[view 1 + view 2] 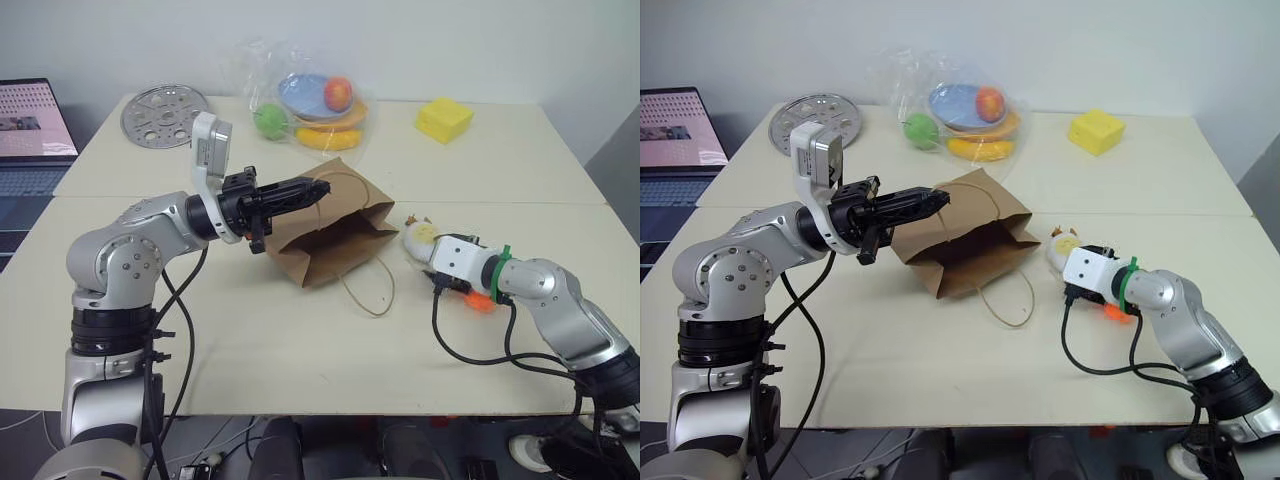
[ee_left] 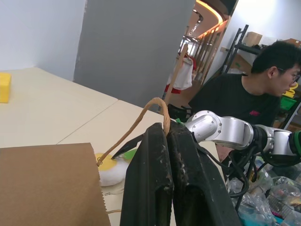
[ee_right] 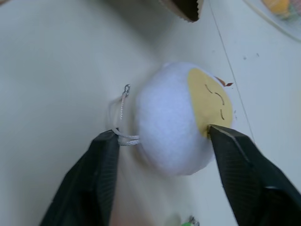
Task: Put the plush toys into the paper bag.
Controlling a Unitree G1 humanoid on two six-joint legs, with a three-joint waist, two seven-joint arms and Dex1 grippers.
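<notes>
1. The brown paper bag [image 1: 335, 235] lies tilted on the pale surface [image 1: 300, 340]. The left pincer [image 1: 312, 188] is clenched on its twine handle [image 2: 141, 117], lifting the mouth.
2. The white egg toy [image 3: 181, 117] rests on the surface just right of the bag. The right pincer [image 3: 164, 146] stands released, one finger on either side of it, one tip touching the yellow face.
3. The orange carrot toy [image 1: 480, 301] lies beside the right wrist.
4. The egg looks light, soft and squashable; gripping across its middle should hold.

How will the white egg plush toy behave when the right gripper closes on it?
The white egg plush toy looks soft and fuzzy, so it will probably squash between the right gripper fingers. Being rounded, it may roll or slip sideways. It is probably light.
</notes>
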